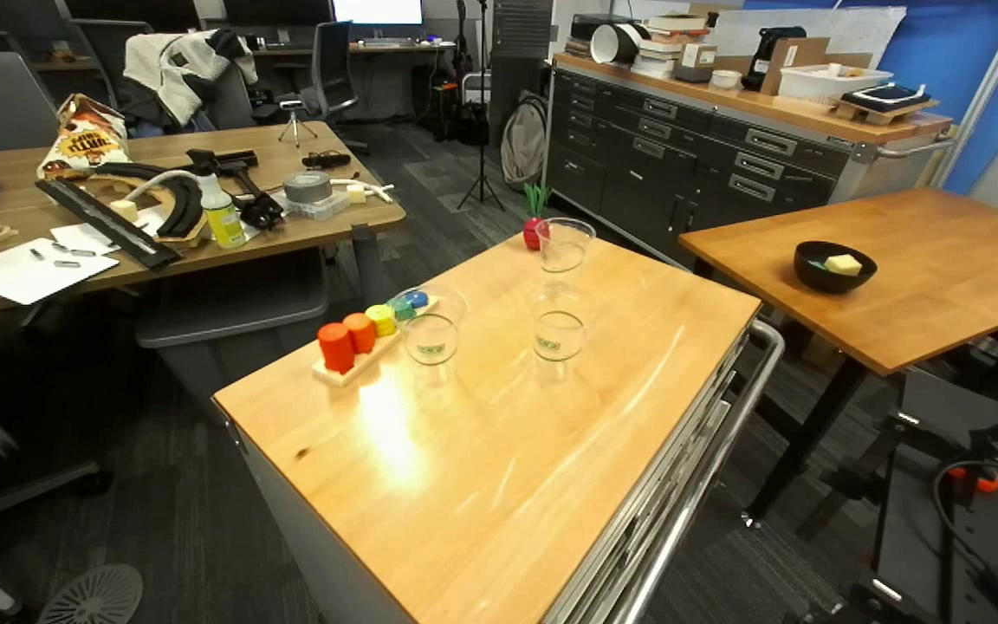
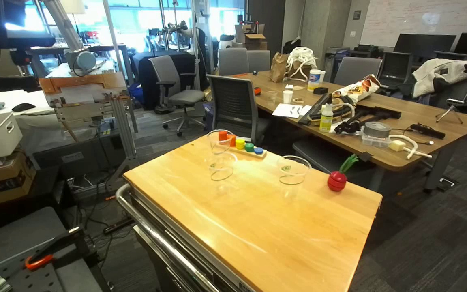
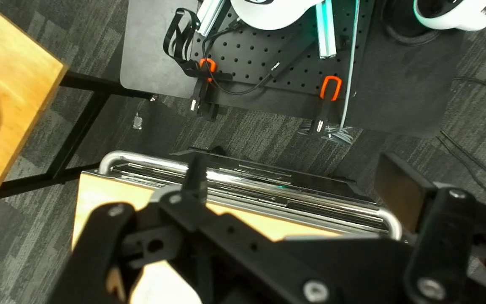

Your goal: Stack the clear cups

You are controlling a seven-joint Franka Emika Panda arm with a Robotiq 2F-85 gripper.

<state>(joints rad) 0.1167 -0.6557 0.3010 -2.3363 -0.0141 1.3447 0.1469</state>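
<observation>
Three clear cups stand apart on the wooden cart top. The cup by the coloured blocks shows in both exterior views. The middle cup stands nearer the handle side, also in both exterior views. The cup by the red radish shows in both exterior views too. No cup shows in the wrist view. My gripper is open and empty in the wrist view, over the cart's handle edge, away from the cups. It does not show in the first exterior view, but shows at the top left corner of the second.
A board of coloured blocks lies along one edge. A red toy radish with green leaves stands near the far end. A metal handle runs along the cart's side. A black bowl sits on a separate table.
</observation>
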